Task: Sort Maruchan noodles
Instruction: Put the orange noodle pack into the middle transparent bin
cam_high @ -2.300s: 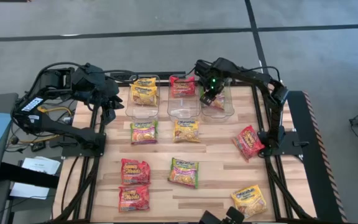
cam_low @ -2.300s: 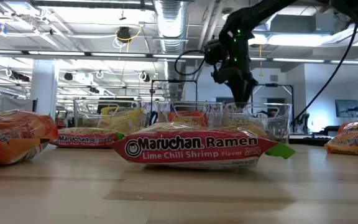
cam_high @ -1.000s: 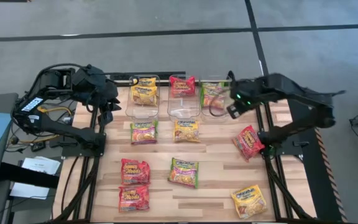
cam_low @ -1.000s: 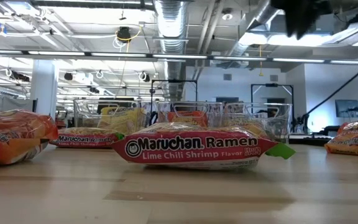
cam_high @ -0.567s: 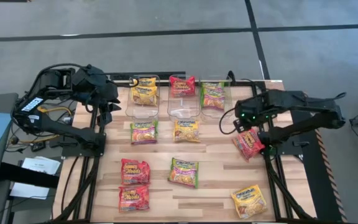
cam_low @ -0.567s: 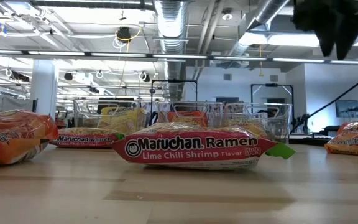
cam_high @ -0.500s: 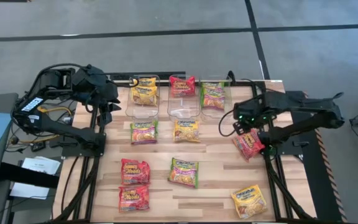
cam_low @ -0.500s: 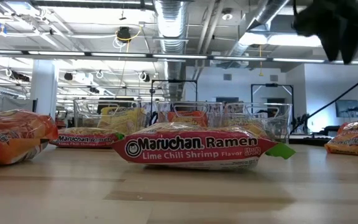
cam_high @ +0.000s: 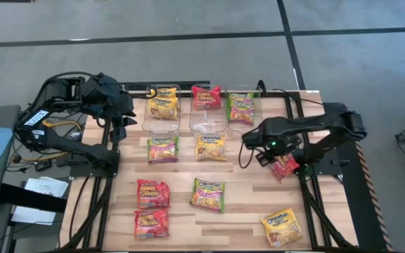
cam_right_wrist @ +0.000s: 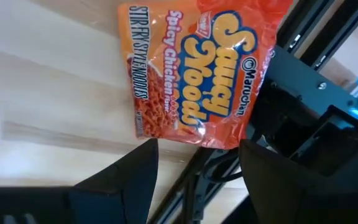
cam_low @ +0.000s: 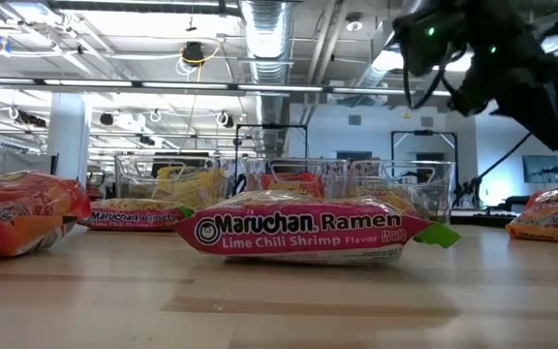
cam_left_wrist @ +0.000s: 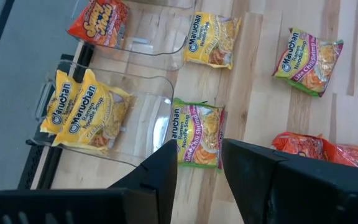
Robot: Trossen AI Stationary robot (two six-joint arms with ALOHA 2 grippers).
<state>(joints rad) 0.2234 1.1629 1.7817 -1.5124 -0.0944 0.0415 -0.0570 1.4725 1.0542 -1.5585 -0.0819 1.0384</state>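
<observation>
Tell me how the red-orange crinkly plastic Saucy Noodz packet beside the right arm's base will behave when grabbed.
The red-orange crinkly plastic Saucy Noodz packet looks glossy, so it may slip between fingers. Its thin wrapper would probably crumple at the edges, while the noodle block inside likely stays stiff but brittle. Lying flat on the wooden table, it should slide when pushed, not roll.

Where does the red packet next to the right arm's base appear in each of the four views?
High view: the red packet lies at the table's right edge, partly under the right gripper.
Low view: probably the packet at the far right edge; uncertain.
Left wrist view: not in it.
Right wrist view: fills the top centre.
Shared landmark: the right arm's black frame, beside the packet.
</observation>
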